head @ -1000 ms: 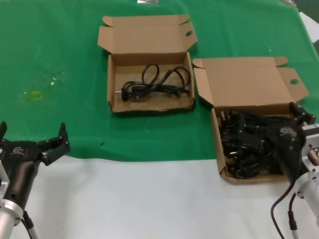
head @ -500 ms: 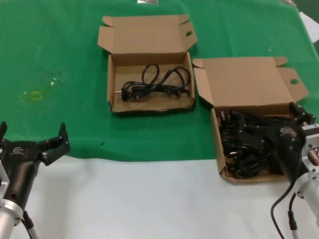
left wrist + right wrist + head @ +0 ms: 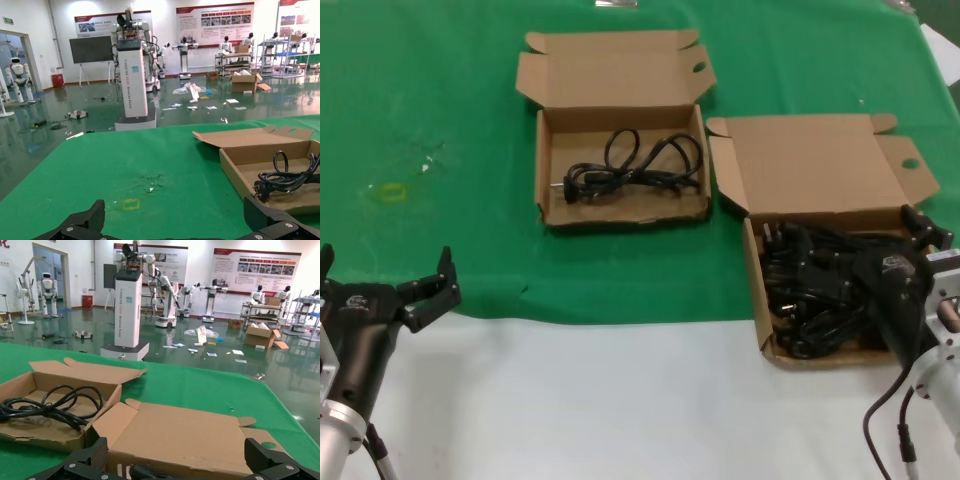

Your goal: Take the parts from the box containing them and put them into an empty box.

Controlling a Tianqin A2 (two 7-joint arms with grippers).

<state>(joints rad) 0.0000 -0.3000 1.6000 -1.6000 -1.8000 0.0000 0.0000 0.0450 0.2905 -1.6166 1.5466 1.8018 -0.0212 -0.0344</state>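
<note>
The box containing the parts (image 3: 757, 300) is the right carton, lid open; a tangle of black power cords (image 3: 815, 285) fills it. My right gripper (image 3: 865, 255) hangs low over this tangle, jaws wide open, holding nothing. In the right wrist view the right gripper (image 3: 172, 462) faces the carton's lid (image 3: 185, 432), with a plug (image 3: 132, 472) just below. The other carton (image 3: 620, 215) at the back holds one coiled cord (image 3: 635, 165). My left gripper (image 3: 385, 262) is open and empty at the near left, above the green cloth's front edge.
A green cloth (image 3: 440, 100) covers the far table; a bare white strip (image 3: 620, 400) runs along the front. A small yellow mark (image 3: 392, 192) lies left. The left wrist view shows the left gripper (image 3: 175, 217), the back carton (image 3: 240, 175) and its cord (image 3: 285, 177).
</note>
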